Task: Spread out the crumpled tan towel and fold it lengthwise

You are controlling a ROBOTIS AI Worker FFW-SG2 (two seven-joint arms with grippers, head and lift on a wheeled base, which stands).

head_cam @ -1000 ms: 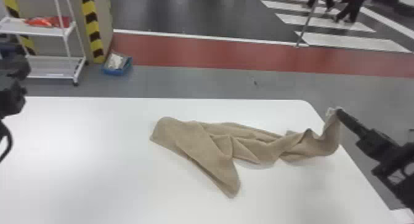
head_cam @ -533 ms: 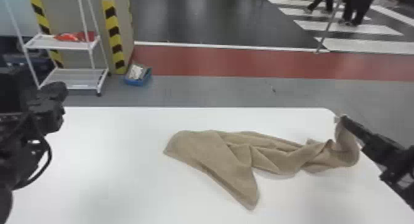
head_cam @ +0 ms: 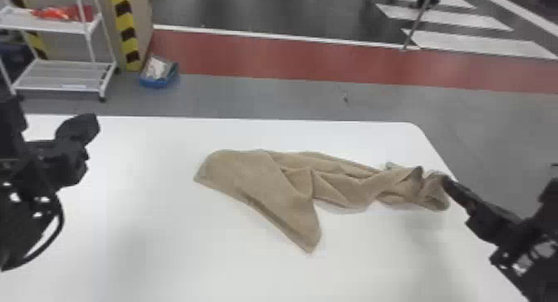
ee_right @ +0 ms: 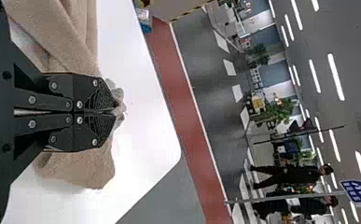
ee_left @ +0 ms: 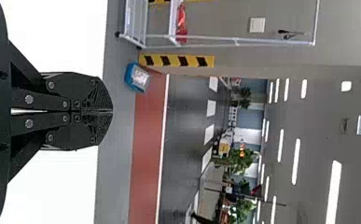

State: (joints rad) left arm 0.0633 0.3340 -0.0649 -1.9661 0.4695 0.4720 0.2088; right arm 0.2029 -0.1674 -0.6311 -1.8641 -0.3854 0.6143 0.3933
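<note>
Since the last frame, my right gripper (head_cam: 450, 185) has moved nearer and lower, drawing the right end of the towel (head_cam: 265, 189) closer to the table, while my head view has shifted a little. The right gripper's fingers are pinching that end, with a small tuft poking out past the tips. My left gripper (head_cam: 79, 129) is over the left side of the table (head_cam: 157, 247), well apart from the towel, its fingers pressed together on nothing.

The towel lies crumpled across the middle and right of the white top, its left part flatter, one corner pointing toward the near side, the right part twisted into folds near the right edge.

Beyond the far edge I have grey floor, then a red band (head_cam: 290, 56) and white crossing stripes (head_cam: 481, 42). At far left stand a white shelf rack (head_cam: 62, 75) and a yellow-and-black striped post (head_cam: 126, 31). A blue bin (head_cam: 157, 81) sits near them, holding what looks like a pale bag, though it's too blurred to be sure.
</note>
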